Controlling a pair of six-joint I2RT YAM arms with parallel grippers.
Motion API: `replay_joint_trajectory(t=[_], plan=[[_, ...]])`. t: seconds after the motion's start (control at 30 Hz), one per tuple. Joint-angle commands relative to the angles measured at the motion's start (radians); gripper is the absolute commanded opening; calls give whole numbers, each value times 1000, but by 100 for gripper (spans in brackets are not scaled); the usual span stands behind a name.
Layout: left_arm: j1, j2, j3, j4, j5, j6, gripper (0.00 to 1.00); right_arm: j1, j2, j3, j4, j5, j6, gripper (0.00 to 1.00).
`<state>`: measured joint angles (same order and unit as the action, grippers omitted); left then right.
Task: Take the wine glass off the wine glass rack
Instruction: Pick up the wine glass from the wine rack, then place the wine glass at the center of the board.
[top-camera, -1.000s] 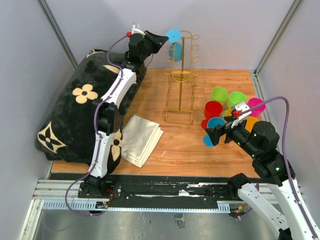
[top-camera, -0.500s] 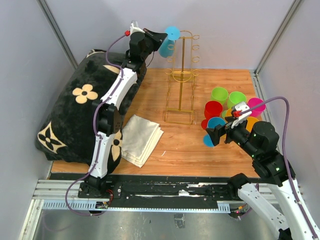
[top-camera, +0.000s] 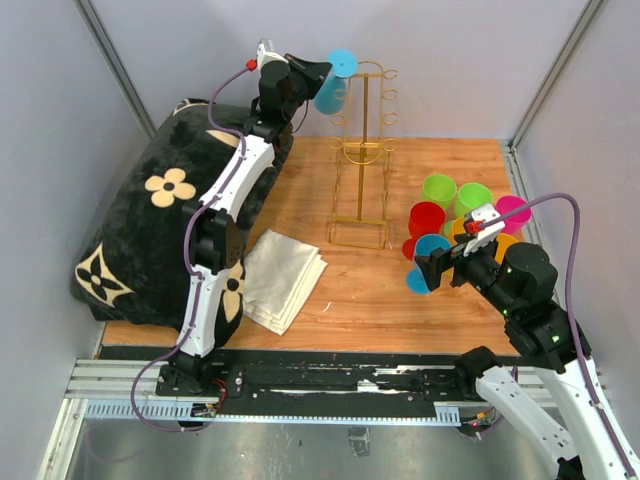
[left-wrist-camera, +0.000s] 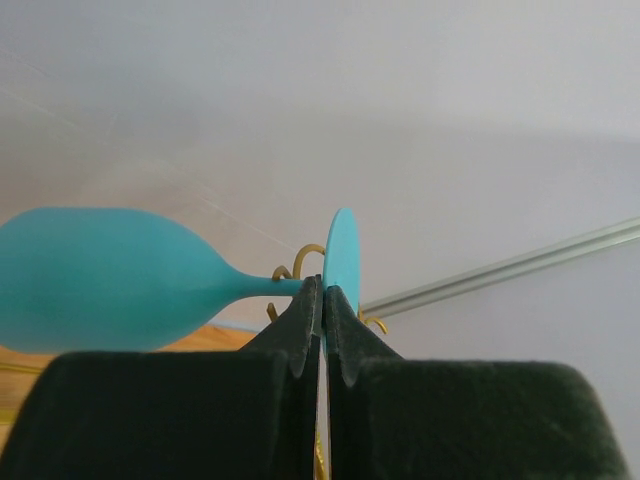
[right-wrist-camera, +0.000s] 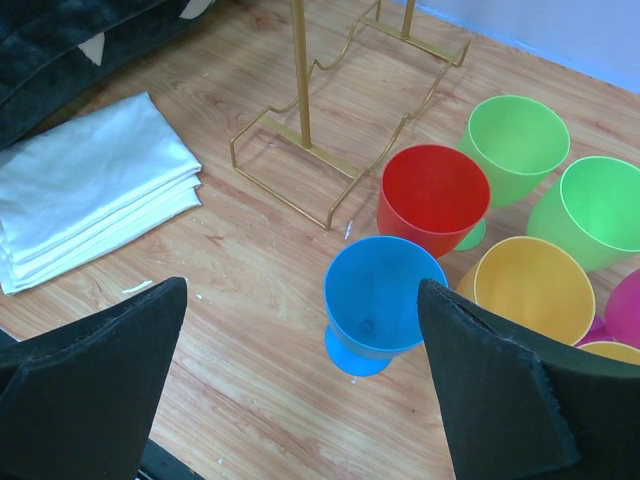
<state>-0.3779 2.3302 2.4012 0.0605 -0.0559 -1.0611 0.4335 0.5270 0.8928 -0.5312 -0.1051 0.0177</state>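
Clamping shut this past second, the left tool pinches the wine glass by its foot, tipped outward at the top left of the wine glass rack, likely nearly unhooked; right of it, the right tool gapes wide.

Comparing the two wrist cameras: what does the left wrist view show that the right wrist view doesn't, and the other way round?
Only the left wrist view: the teal wine glass, lying sideways, with the left gripper shut on it where stem meets foot.
Only the right wrist view: the open right gripper above the colored glasses, the blue glass nearest, and the folded cloth on the wooden table.
Both: the wine glass rack, its top hooks in the left view, its pole and base in the right.
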Motion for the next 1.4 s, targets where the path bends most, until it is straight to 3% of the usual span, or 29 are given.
replay_joint_trajectory(t=[0.0,0.27,0.67,0.87,1.37], plan=[[0,-67,10,10,-56,49,1,15,-8,31,-6,15,-15,98],[0,-87,-17,21,-55,53,1,14,1,34,-6,17,-13,98],[-8,-190,-111,1,-121,201,0,15,-4,35,-5,22,-12,98],[-32,-373,-354,52,-135,318,0,14,-8,41,-3,25,4,98],[-35,-1006,-1111,196,-11,297,0,14,-62,24,-6,27,162,98]])
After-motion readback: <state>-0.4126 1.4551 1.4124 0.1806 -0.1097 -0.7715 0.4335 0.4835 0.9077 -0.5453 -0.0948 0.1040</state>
